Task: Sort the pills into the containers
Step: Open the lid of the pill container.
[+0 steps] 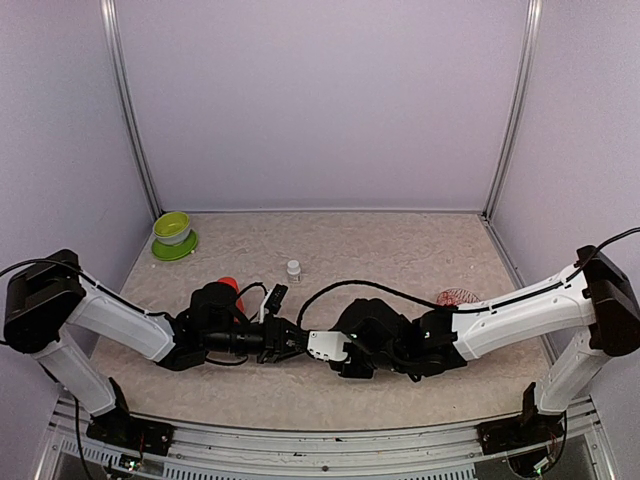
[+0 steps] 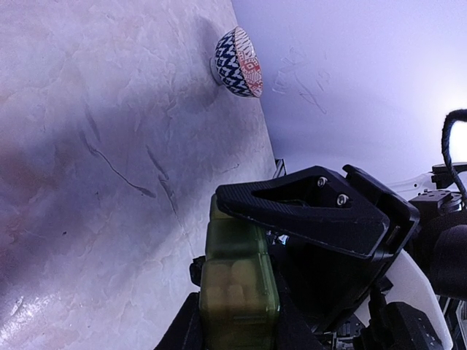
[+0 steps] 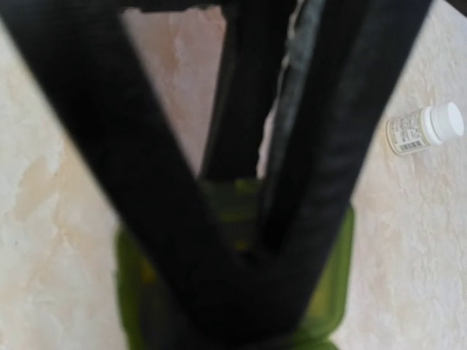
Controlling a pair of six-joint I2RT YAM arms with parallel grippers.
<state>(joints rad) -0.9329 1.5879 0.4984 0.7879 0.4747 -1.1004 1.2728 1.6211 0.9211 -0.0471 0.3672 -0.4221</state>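
Two arms meet low over the table at the centre of the top view, the left gripper and right gripper nose to nose. In the left wrist view the containers, a translucent dark green strip, stand at the bottom centre of the frame. The left jaws flank them on either side and clamp them; this looks meant to steady the strip while the other arm works on it. Pale pills show through the green wall, so at least one box is already filled. A black finger of the right gripper lies across the strip's upper end, probably at a lid or an opening. Its own wrist view is too blurred to say whether those jaws are pinched on anything or merely near together. A white bottle stands upright at the upper right of that view. A patterned bowl sits by the wall, and a lime-green bowl stands at the far left corner.
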